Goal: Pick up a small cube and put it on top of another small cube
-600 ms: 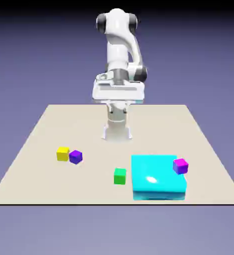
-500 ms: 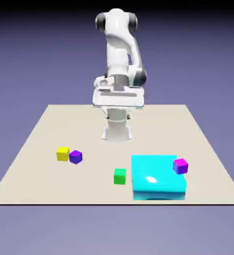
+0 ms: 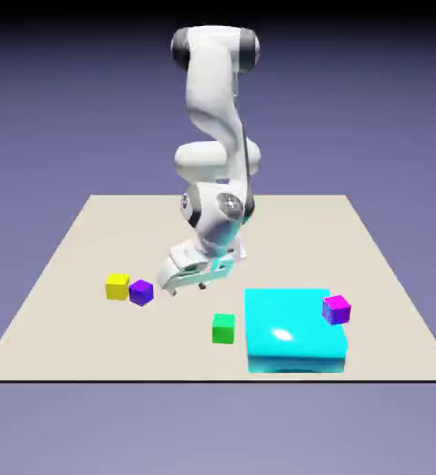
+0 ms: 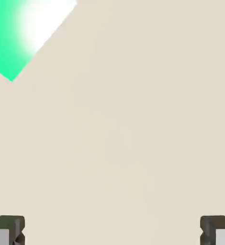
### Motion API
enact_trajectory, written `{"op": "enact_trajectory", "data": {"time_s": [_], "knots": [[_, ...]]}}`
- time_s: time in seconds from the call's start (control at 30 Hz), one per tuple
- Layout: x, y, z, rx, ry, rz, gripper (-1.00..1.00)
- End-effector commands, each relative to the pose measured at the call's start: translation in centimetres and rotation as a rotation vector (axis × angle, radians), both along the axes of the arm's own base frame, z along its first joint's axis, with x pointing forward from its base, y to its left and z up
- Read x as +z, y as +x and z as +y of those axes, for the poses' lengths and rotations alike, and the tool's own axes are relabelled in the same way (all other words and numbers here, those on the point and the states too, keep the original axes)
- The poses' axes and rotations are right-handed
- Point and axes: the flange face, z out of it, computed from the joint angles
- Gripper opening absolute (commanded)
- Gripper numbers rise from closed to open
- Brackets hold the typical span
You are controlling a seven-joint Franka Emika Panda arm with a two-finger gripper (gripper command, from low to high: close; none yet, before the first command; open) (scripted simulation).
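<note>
So your white two-finger gripper (image 4: pixel 112 229) has swung down low over the beige table (image 3: pixel 64 348), fingers spread apart, between the small purple cube (image 3: pixel 141 293) and the small green cube (image 3: pixel 224 329), both unmoved.

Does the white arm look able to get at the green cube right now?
Probably yes: the gripper is open, and nothing visible stands between it and the green cube.

A broad, bright cyan block (image 3: pixel 282 314) with rounded edges lies flat on the near right part of the beige table (image 3: pixel 83 343), a white glare on its top. Beyond the table's far edge, the plain blue-violet backdrop (image 3: pixel 64 111) darkens to black up high.
</note>
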Motion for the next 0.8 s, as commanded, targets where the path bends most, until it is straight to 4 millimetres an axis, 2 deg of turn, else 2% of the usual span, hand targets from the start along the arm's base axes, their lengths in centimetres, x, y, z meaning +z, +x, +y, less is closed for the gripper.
{"op": "enact_trajectory", "data": {"time_s": [0.0,0.17,0.2,0.33,0.37,0.4,0.43,0.57,0.6,0.77], "knots": [[-1.0,-0.7,-0.8,0.027,-0.039,0.066,0.00],[-5.0,-4.3,-5.1,0.160,-0.239,0.385,0.00],[-5.0,-4.3,-5.1,0.160,-0.239,0.385,0.00],[-9.0,-6.5,-8.3,0.160,-0.240,0.384,0.00],[-9.5,-6.8,-8.6,0.160,-0.239,0.385,0.00],[-9.5,-6.8,-8.6,0.160,-0.239,0.385,-1.00],[-9.5,-6.8,-8.6,0.160,-0.239,0.385,-1.00],[-5.5,-4.5,-5.5,0.160,-0.240,0.384,-1.00],[-4.7,-4.3,-5.5,0.156,-0.240,0.385,-1.00],[-1.7,-4.9,-9.7,0.113,-0.241,0.390,-1.00]]}}
